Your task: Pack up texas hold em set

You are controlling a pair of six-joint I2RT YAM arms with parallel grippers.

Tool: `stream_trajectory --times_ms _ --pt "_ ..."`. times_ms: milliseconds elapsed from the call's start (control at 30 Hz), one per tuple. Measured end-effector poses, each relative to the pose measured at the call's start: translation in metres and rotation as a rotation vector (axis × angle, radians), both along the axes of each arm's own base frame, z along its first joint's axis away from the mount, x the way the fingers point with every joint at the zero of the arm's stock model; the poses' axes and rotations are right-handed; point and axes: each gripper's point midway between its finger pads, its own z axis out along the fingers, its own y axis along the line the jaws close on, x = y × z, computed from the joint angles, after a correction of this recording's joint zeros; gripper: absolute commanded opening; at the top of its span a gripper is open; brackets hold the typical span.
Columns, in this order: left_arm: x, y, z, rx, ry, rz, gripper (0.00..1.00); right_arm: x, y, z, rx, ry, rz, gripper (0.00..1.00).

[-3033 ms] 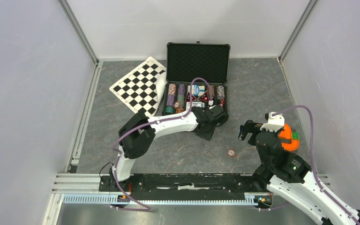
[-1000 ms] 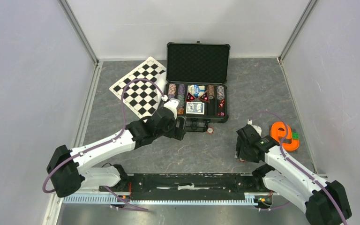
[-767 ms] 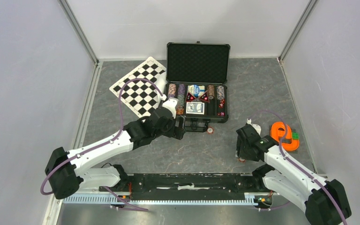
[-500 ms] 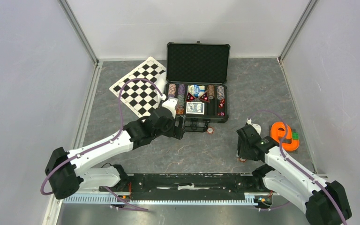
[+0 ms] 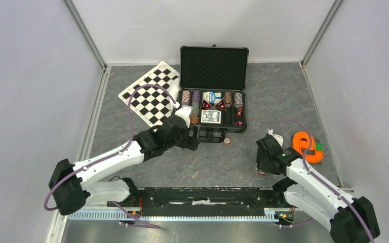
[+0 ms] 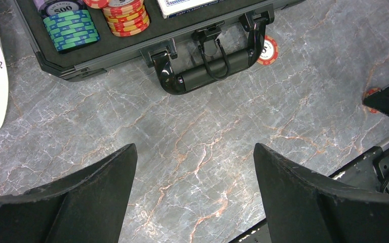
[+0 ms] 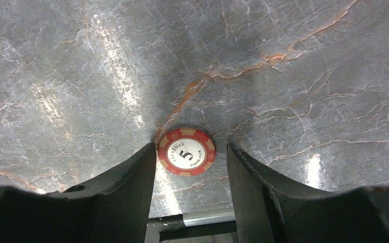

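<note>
Our right gripper (image 7: 188, 148) straddles a red chip (image 7: 186, 151) lying flat on the table (image 7: 294, 71), near right, jaws part open and not clamping it. Our left gripper (image 6: 193, 152) gapes wide and empty beside the open case (image 5: 214, 68), far centre.

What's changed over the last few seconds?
The left gripper drew back from the case to hover open before its handle. The right gripper swung down from beside the orange object and now straddles the loose chip, open. Case, checkered board, orange object stayed put.
</note>
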Motion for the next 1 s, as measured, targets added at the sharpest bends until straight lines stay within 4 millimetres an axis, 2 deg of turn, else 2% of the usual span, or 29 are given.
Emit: stream_trajectory --times_ms 300,633,833,1000 --pt "0.0005 0.0006 -0.0001 0.006 -0.004 -0.005 0.91 -0.0020 -0.0011 -0.0007 0.001 0.005 -0.014 0.52" --pt "0.0014 0.0016 0.0000 0.007 -0.006 -0.002 0.92 -0.0035 -0.0008 -0.0008 0.006 0.010 -0.025 0.51" --pt "0.0021 0.0022 0.0000 0.008 -0.006 0.000 0.92 -0.0052 -0.0003 -0.0011 0.009 0.016 -0.035 0.41" --pt "0.0034 0.0034 -0.0001 0.012 -0.009 0.000 0.92 -0.0058 0.0011 -0.0006 0.018 0.016 -0.040 0.41"
